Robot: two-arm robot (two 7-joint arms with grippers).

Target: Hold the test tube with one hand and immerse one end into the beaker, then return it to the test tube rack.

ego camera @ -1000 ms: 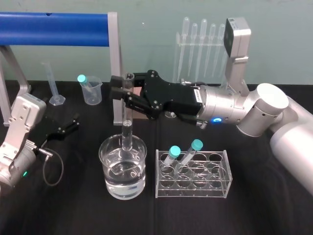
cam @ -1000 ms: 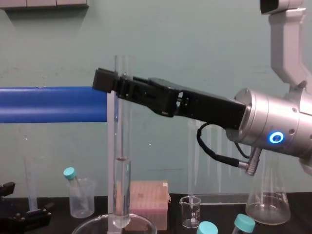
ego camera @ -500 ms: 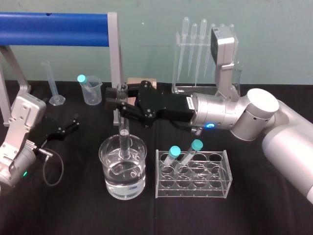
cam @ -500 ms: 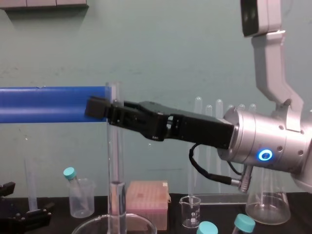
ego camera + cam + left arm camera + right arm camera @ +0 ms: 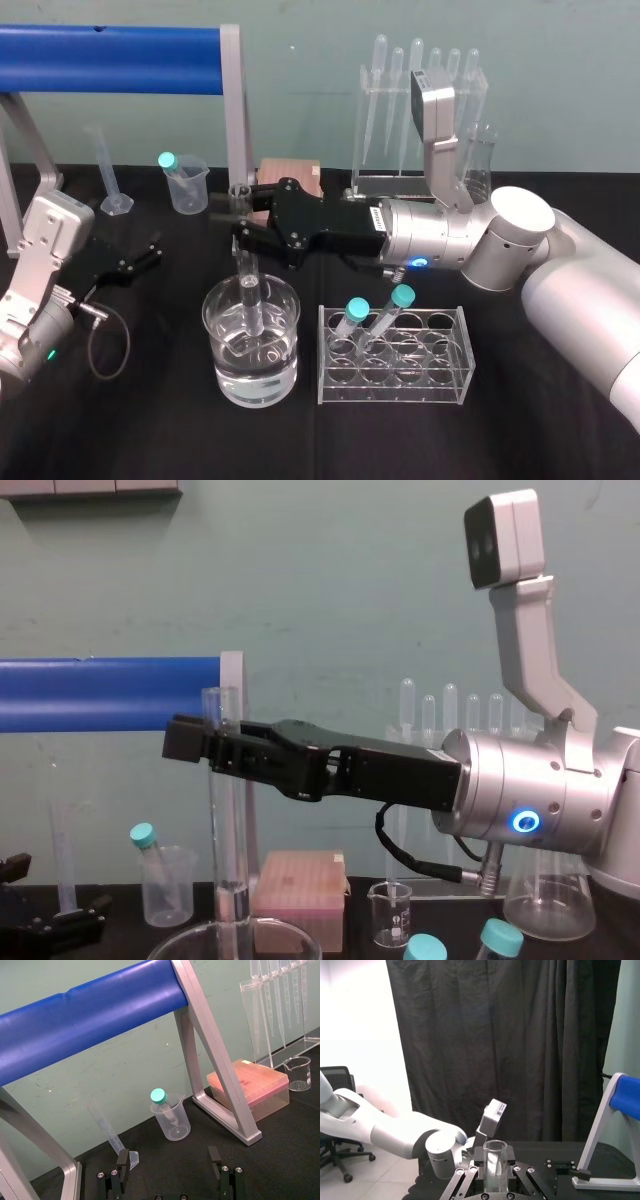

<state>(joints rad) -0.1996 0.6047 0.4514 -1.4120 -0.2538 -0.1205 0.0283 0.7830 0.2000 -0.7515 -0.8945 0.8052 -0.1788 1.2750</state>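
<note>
Nearest you on the table [image 5: 150, 430], left of centre, stands the beaker [image 5: 214, 345], wide and clear, with liquid in its lower part. Just beside it on the right is the test tube rack [image 5: 440, 362]; two teal-capped tubes [image 5: 357, 308] lean in its far-left wells.

Now the test tube [image 5: 247, 290]: it stands upright over the beaker, its rounded lower end down inside the rim, with a little liquid in the tube itself. You cannot tell whether the tip touches the liquid below.

Your right pincer [image 5: 240, 212] reaches in from the right and pinches the test tube near its top, just under the lipped rim; the right wrist view shows the black fingers [image 5: 479, 1159] pressed to the glass on both sides.

Your left pincer [image 5: 138, 258] sits low at the left side of the table, well apart from the beaker, fingers spread and holding nothing.

Farther back, a small plastic cup [image 5: 186, 188] holds another teal-capped tube, with a slim graduated cylinder [image 5: 108, 175] to its left. Behind the right pincer lies a pink box [image 5: 290, 172], and at the far edge stand a pipette stand [image 5: 415, 110] and a blue bar [image 5: 110, 46].
</note>
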